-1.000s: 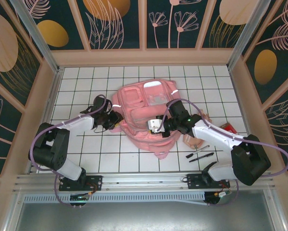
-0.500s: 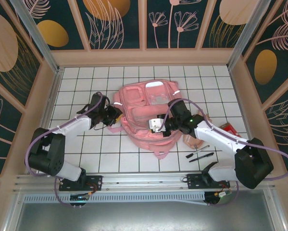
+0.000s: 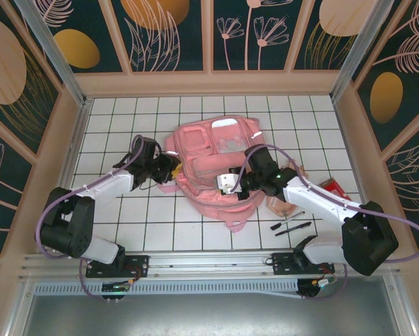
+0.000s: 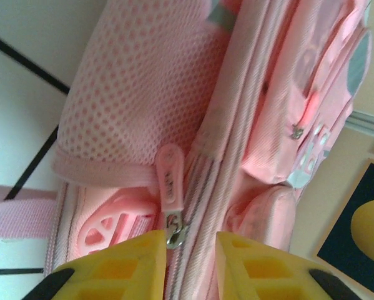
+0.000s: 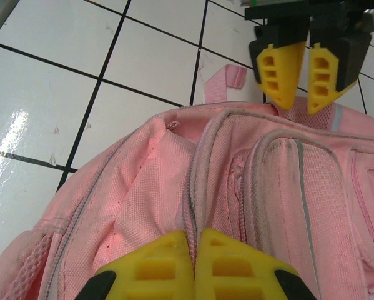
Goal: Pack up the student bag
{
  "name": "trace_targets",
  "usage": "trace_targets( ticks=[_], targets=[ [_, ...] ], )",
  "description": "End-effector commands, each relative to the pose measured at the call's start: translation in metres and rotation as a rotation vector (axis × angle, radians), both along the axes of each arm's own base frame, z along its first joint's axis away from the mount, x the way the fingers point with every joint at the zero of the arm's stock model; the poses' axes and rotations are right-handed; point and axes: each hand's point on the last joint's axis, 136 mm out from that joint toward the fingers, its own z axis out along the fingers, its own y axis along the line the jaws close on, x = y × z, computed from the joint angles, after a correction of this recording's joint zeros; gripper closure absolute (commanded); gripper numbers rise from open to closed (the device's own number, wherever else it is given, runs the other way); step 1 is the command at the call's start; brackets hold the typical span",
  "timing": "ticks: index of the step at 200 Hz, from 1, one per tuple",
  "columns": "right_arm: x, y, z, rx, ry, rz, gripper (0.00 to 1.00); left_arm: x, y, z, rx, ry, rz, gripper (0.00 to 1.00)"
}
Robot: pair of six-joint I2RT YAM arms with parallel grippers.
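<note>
Fabric this soft will sag, so the student bag [image 3: 208,150], lying mid counter [image 3: 125,217], wants holding by a seam or the zip pull [image 4: 172,175]. Left fingers [image 4: 130,259], at its 9 o'clock edge, stand slightly parted around that pull; right fingers [image 5: 155,259], at 5 o'clock, are pressed closed.

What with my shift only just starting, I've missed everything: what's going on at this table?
Two robot arms are working on the pink student bag, which lies on the tiled table. The left gripper is at the bag's side, jaws apart around a zipper pull. The right gripper is shut, apparently pinching the bag's fabric along a zip line. Pens lie loose beside the bag.
</note>
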Motion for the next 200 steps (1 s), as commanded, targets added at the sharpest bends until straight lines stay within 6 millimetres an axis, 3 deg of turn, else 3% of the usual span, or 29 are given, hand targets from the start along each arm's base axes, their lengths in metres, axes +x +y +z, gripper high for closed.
trace_targets(
  ticks=[1,46,89,129,155,175,186,200],
  targets=[
    [-0.003,0.006,0.012,0.051,-0.033,0.028,1.00,-0.004,-0.013,0.000,-0.077,0.040,0.007,0.72],
    [-0.006,0.008,0.010,0.052,-0.027,0.034,1.00,0.007,-0.017,-0.003,-0.090,0.041,0.027,0.79],
    [-0.007,0.006,0.012,0.050,-0.032,0.030,1.00,0.009,-0.009,-0.026,-0.045,0.064,0.059,0.88],
    [-0.010,0.005,0.014,0.057,-0.036,0.032,1.00,0.027,0.022,-0.040,0.008,0.059,0.156,0.95],
    [-0.011,0.005,0.014,0.060,-0.034,0.034,1.00,0.045,0.046,-0.042,0.068,0.023,0.225,0.95],
    [-0.011,0.005,0.013,0.056,-0.031,0.033,1.00,0.057,0.047,-0.039,0.044,-0.008,0.225,0.94],
    [-0.011,0.004,0.012,0.055,-0.033,0.031,1.00,0.061,0.043,-0.033,0.029,-0.032,0.200,0.89],
    [-0.010,0.004,0.012,0.055,-0.036,0.030,1.00,0.060,0.041,-0.023,0.060,-0.049,0.150,0.75]
  ],
)
